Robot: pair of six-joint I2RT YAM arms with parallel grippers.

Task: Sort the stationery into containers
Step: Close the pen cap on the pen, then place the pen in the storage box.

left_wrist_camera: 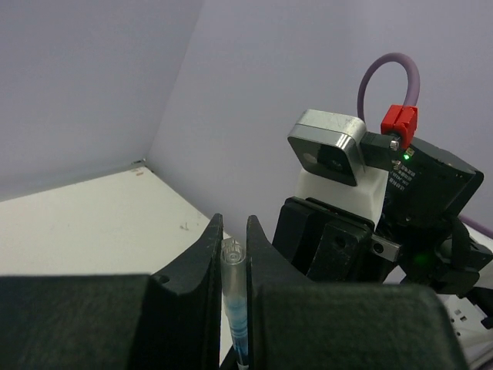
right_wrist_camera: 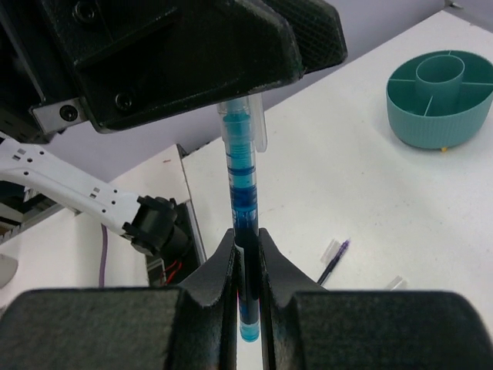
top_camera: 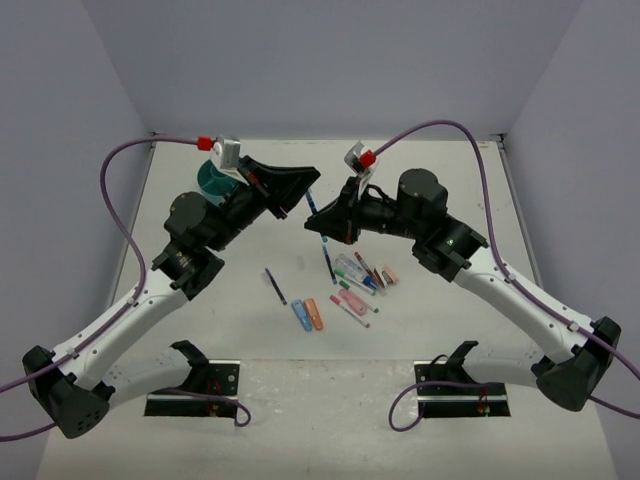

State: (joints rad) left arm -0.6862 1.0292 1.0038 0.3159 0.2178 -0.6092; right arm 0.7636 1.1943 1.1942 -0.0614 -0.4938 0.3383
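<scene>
- Handover is the step in hand, as I read it: one blue pen hangs in the air between both arms, mid-frame in the top view.
- My left gripper is pressed together on the pen's clear cap end. The right gripper pinches the dark barrel lower down.
- The teal tub sits upper left in the top view, behind the left arm. The pen is well apart from it.
- Other stationery lies loose on the table, centre right.
- Next I would open the left and close it again, let go with the right, then swing the left to the tub. A hold on the cap alone may slip.
</scene>
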